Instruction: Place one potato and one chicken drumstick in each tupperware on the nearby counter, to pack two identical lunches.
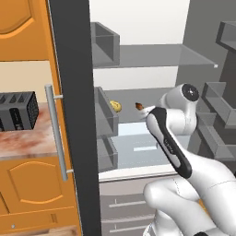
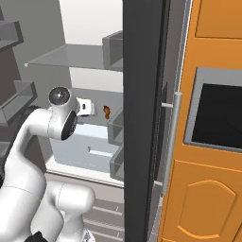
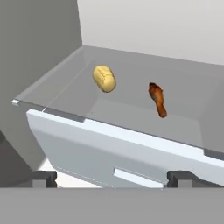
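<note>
Your gripper (image 3: pixel 112 178) hangs wide open and empty in front of the fridge shelf (image 3: pixel 131 131). On that shelf you see the potato (image 3: pixel 104 78) left of the drumstick (image 3: pixel 157 99), apart.

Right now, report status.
Gripper open, empty, short of the fridge shelf. Potato and chicken drumstick lie apart on it. Nothing between.

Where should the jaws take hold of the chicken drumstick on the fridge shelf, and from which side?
Probably the chicken drumstick is best gripped across its fat end, coming down from above over the shelf's front edge. It lies flat, thin bone pointing toward the front, apart from the potato, so jaws closing across its width would have room either side.
</note>
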